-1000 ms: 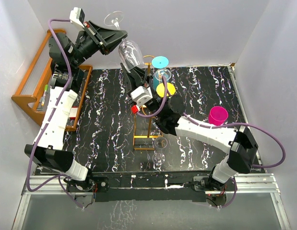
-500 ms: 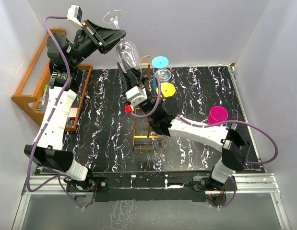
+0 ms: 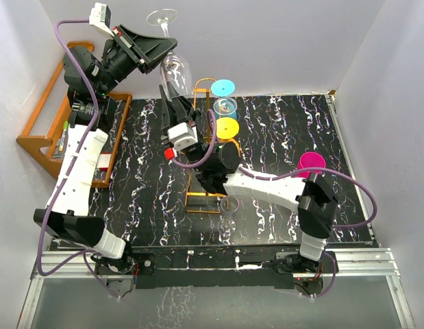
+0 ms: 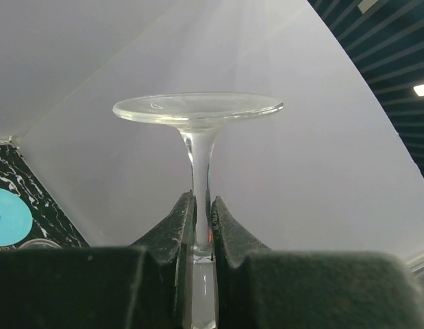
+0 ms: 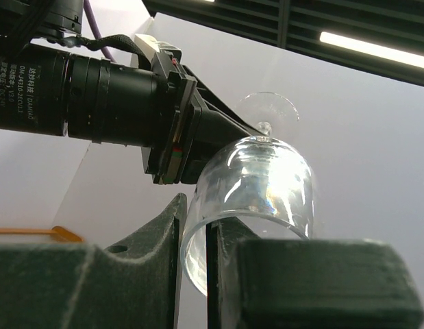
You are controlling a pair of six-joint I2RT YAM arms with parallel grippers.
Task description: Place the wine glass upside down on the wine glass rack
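Note:
The wine glass (image 3: 175, 68) is held upside down high above the table's back left, its foot (image 3: 162, 15) uppermost. My left gripper (image 3: 164, 49) is shut on its stem; in the left wrist view the fingers (image 4: 185, 226) clamp the stem (image 4: 200, 164) below the foot. My right gripper (image 3: 177, 103) reaches up from below and is shut on the bowl's rim; in the right wrist view (image 5: 193, 233) one finger is outside and one inside the bowl (image 5: 256, 185). The golden wire rack (image 3: 198, 210) stands just right of the glass.
A second wine glass (image 3: 229, 205) is by the rack's base and a third (image 3: 227, 106) sits near its top. Cyan (image 3: 224, 87) and yellow (image 3: 227, 128) cups are on the rack, a magenta cup (image 3: 309, 163) is at right. A brown wooden shelf (image 3: 40, 137) stands at left.
The left arm has barely moved, with the glass held between both arms. The right arm has swung further left over the rack.

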